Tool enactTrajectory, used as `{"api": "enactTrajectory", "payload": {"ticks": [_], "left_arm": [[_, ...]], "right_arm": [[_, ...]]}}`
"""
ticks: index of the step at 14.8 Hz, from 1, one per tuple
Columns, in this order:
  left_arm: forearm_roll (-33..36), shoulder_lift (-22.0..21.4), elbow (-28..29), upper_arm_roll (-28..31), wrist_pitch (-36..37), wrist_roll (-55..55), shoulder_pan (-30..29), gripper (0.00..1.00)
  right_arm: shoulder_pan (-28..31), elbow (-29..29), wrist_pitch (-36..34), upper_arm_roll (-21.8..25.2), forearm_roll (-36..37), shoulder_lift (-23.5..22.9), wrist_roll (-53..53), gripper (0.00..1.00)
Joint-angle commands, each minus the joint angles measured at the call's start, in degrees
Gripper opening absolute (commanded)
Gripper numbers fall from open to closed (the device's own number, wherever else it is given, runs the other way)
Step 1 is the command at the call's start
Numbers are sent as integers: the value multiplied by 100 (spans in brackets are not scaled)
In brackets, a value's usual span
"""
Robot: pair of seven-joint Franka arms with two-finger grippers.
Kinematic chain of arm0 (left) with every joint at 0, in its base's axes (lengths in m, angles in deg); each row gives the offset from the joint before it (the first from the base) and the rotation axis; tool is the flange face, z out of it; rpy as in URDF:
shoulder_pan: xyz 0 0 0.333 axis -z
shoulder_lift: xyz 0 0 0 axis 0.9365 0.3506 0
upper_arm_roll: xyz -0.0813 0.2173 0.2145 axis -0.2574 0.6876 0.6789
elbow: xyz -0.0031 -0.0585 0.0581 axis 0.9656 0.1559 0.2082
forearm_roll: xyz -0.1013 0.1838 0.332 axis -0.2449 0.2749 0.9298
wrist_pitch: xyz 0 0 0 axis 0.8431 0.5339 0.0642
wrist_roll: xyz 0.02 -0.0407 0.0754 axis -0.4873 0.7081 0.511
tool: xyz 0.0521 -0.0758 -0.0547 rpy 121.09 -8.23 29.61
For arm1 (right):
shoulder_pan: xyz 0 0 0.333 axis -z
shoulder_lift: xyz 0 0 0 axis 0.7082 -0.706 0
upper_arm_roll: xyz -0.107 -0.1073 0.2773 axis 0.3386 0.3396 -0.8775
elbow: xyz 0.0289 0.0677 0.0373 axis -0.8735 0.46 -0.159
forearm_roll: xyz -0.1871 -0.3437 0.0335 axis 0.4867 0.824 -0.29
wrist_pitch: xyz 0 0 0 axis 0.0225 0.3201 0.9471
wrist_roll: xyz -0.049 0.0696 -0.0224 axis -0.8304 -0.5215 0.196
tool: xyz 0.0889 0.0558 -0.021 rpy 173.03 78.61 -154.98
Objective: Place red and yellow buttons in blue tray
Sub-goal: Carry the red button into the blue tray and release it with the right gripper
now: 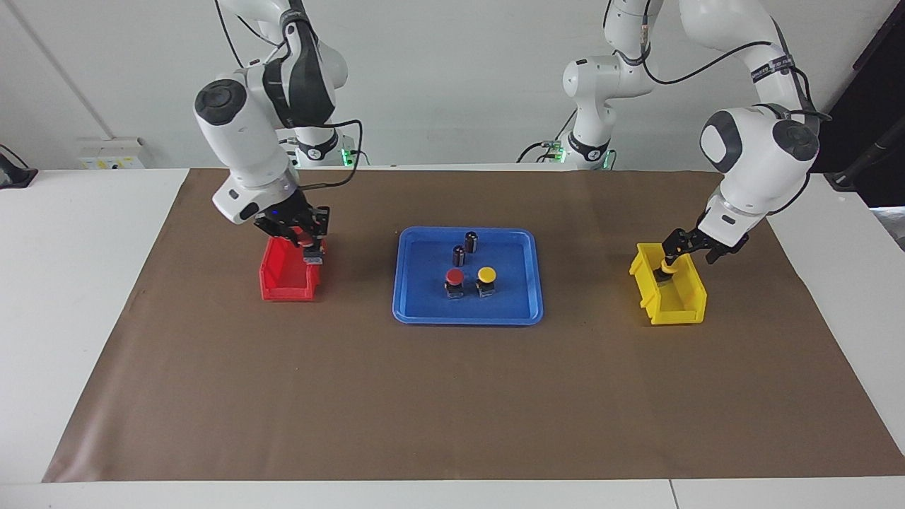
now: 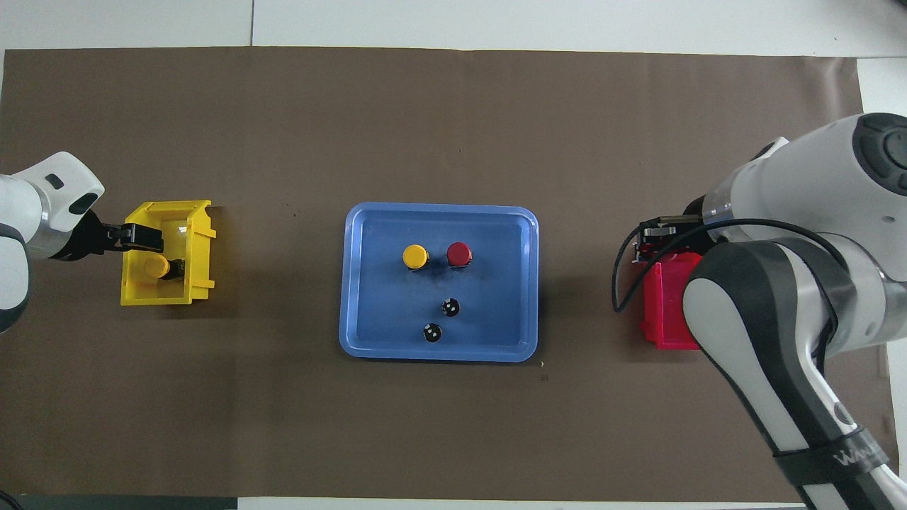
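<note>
My right gripper [image 1: 309, 244] is clamped on a red-capped push button [image 1: 310, 247] above the small red plastic bin [image 1: 285, 274]; my left gripper [image 1: 672, 249], fingers spread, hangs over the yellow-capped button [image 1: 667, 266] in the small yellow plastic bin [image 1: 672, 300].

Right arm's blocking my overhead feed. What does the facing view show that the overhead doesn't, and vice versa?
Facing only: the right gripper shut on the held red button over the red bin. Overhead only: no button or bin. Both: the binned yellow button standing upright in the yellow bin; the left gripper over that bin; the tray's red button, tray's yellow button and dark cylinders in the blue tray.
</note>
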Motion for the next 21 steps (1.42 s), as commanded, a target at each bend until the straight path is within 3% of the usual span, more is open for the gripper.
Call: {"api": "enactTrajectory", "payload": {"ticks": [1, 4, 8, 14, 17, 18, 20, 21], "left_arm": [[81, -174, 531, -77, -572, -29, -69, 98], [81, -148, 655, -77, -740, 42, -16, 98], [81, -174, 717, -77, -723, 51, -16, 85], [81, -191, 769, -86, -723, 147, 19, 77], [81, -262, 910, -86, -740, 147, 19, 77], [81, -270, 945, -86, -723, 156, 11, 77], [81, -306, 1015, -86, -731, 174, 10, 76], [81, -306, 1024, -86, -740, 252, 10, 72]], "right_arm": [[-440, -503, 327, 7, -156, -444, -807, 23], [-730, -451, 1118, 7, -165, -848, -975, 23], [-1231, -434, 1663, 15, -147, -1411, -1493, 23], [-1390, -56, 1770, 15, -121, -1473, -1547, 25], [-1382, 41, 1797, 15, -121, -1482, -1530, 32], [-1382, 50, 1797, 15, -121, -1482, -1530, 48], [-1312, -37, 1684, 15, -86, -1491, -1521, 90], [-1285, -116, 1587, 33, -68, -1482, -1521, 100]]}}
